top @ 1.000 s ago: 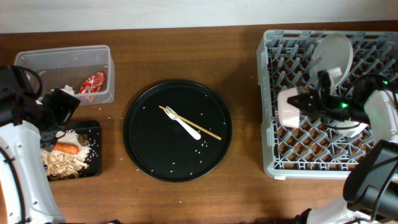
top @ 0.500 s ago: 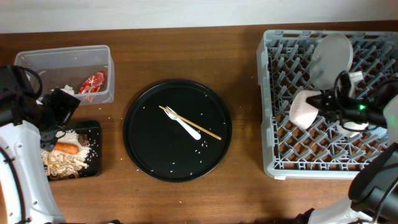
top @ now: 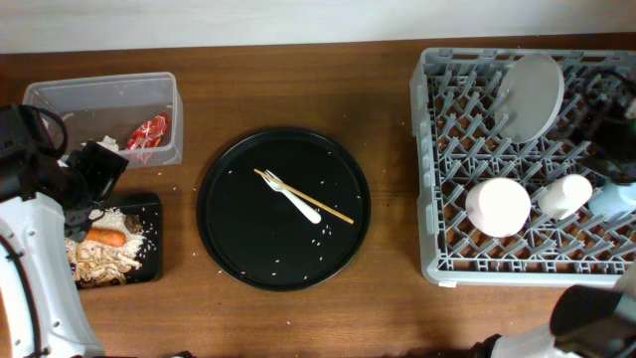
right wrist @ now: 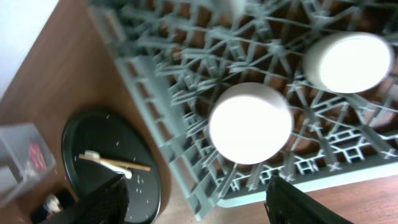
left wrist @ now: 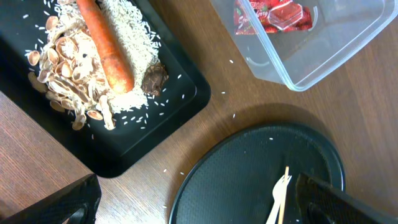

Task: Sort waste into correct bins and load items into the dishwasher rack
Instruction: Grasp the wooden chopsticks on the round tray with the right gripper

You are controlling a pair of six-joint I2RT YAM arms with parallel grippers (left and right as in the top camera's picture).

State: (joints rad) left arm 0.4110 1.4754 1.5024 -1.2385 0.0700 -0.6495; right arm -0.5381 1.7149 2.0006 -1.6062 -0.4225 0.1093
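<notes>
The bowl is seated in the rack, just beyond the right gripper, which is spread wide and left empty.

Grey grid rack; white bowl, plate and small cup. Round tray black, flecked white, with a white fork and pale wooden chopsticks. Orange carrot, beige scraps, red-and-white wrapper, clear tub — all on the brown wood-grain counter.
</notes>
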